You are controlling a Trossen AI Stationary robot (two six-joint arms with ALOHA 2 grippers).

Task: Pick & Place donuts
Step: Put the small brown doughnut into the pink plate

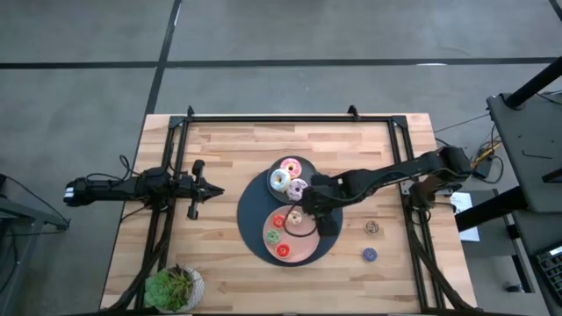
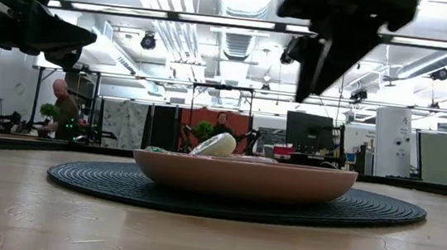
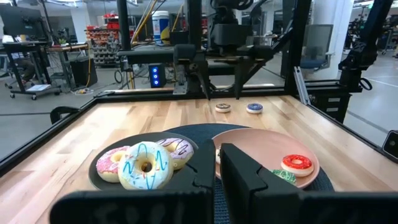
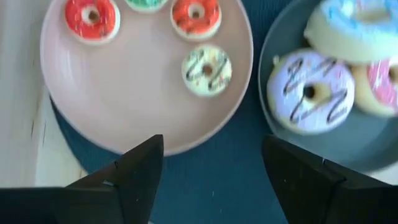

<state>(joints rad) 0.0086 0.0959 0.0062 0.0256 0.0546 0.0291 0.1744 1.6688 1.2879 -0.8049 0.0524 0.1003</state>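
Wooden table (image 1: 219, 254) carries a dark round mat (image 1: 250, 211) in the middle, two small donuts (image 1: 372, 228) right of it, potted plant (image 1: 173, 287) at near-left corner.

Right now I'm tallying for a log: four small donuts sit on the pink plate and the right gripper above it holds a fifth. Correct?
Not quite. Four small donuts do sit on the pink plate, but the right gripper above it is open and holds nothing, as the right wrist view shows.

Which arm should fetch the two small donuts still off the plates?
Right. The right gripper hangs open over the pink plate, near the brown donut and blue donut. The left gripper waits across the table.
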